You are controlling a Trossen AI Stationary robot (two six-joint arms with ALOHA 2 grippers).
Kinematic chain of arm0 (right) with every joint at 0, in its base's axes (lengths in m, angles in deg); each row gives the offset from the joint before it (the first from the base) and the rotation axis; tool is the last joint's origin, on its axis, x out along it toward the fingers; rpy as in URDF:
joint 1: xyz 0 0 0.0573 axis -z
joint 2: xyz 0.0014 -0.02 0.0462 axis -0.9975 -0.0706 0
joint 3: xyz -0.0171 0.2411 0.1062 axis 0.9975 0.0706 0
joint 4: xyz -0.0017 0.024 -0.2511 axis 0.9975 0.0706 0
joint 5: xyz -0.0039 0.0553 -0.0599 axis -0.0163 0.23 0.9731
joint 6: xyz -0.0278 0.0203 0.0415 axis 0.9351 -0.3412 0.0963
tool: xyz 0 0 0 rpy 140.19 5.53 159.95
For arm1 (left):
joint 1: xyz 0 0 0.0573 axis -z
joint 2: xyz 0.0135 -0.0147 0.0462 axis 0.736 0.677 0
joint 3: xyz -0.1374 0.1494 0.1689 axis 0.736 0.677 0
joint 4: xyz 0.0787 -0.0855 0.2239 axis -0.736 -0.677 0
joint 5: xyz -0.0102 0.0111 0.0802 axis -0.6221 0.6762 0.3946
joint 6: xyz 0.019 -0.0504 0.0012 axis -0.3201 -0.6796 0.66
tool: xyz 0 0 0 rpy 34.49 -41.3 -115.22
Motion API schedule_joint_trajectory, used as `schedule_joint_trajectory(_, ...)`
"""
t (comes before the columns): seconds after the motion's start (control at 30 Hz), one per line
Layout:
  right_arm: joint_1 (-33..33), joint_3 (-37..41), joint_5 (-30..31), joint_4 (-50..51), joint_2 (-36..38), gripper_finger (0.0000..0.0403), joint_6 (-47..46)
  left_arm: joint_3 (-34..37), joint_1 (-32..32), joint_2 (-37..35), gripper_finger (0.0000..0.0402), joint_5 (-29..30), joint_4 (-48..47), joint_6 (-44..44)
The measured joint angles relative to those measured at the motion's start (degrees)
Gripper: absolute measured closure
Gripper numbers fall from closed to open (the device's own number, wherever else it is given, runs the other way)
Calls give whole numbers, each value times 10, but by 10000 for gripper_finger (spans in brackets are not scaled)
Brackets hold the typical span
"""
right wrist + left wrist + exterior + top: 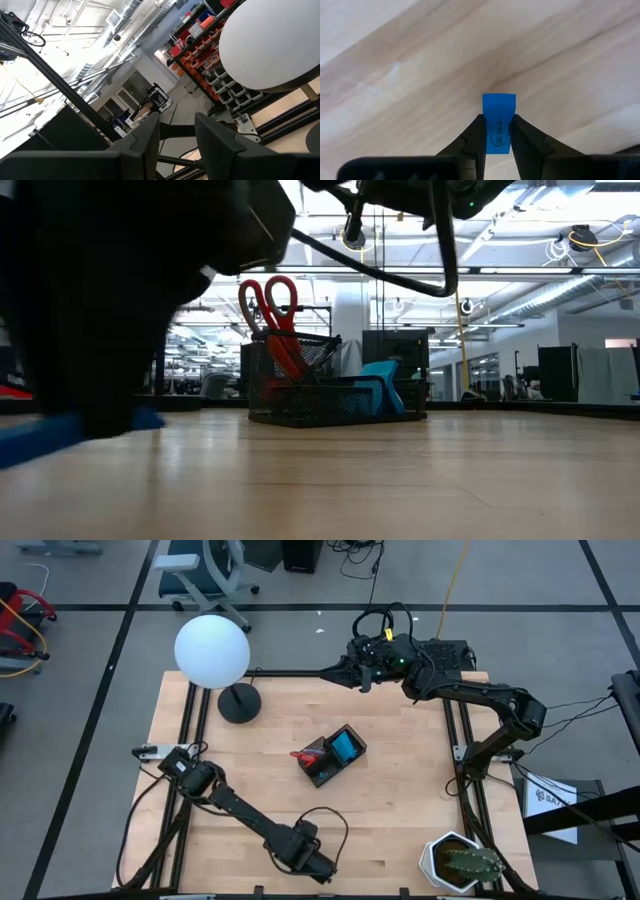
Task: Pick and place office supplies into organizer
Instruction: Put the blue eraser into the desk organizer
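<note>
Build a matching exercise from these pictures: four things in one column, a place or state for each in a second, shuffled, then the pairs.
Things:
1. red-handled scissors
2. small blue eraser
3. blue square notepad
4. potted cactus

Places or states:
A. pinched between the left end effector's fingers
B. near right corner of the table
C. standing handles-up in the organizer
D. lying in the organizer's lower compartment

Pairs: 1-C, 2-A, 3-D, 4-B

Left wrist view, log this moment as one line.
left end effector: shut on blue eraser | organizer: holds scissors | right arm: parked
</note>
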Motion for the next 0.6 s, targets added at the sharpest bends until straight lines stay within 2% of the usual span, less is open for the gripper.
schedule_joint_trajectory(0.33,0,0,0,0,0,287,0,-36,-26,0,321,24,-63,96)
schedule_joint_trajectory(0.6,0,0,0,5,0,287,0,-44,-70,-50,321,99,-124,189)
